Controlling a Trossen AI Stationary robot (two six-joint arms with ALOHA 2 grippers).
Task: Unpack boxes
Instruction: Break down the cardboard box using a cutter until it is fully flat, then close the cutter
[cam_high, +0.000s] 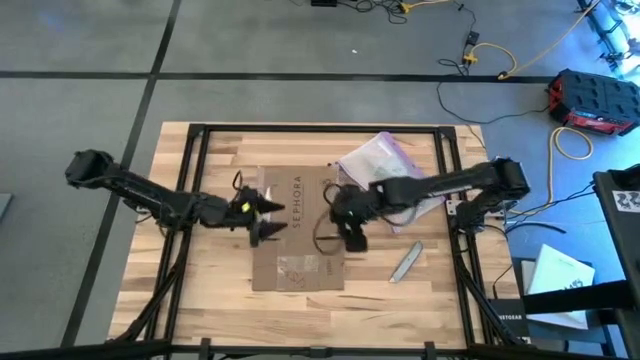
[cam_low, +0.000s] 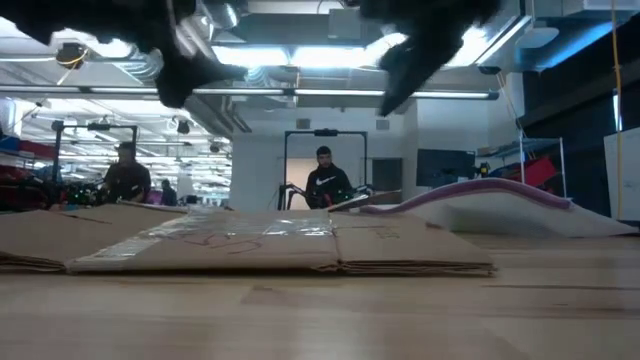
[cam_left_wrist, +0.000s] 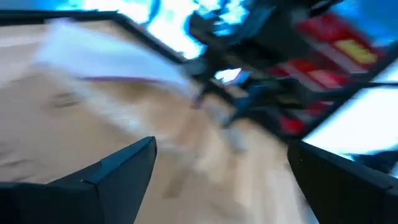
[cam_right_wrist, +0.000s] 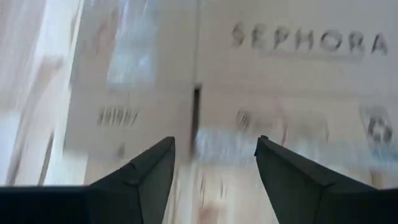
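One brown cardboard box (cam_high: 297, 232), opened out and flattened, lies flat on the middle of the wooden table with its black SEPHORA lettering (cam_right_wrist: 311, 40) facing up. In the low view it shows as a thin slab (cam_low: 280, 245). My left gripper (cam_high: 268, 220) hangs open over the box's left edge, its fingers wide apart in its wrist view (cam_left_wrist: 222, 144) with nothing between them. My right gripper (cam_high: 347, 222) hangs open over the box's right part, pointing steeply down at the taped seam (cam_right_wrist: 216, 139). Both are lifted clear of the cardboard (cam_low: 185, 75) (cam_low: 410, 70).
A clear plastic bag with a purple edge (cam_high: 385, 160) lies at the table's far right, behind my right arm. A small grey tool (cam_high: 405, 262) lies on the bare wood right of the box. People stand in the room beyond the table (cam_low: 325, 180).
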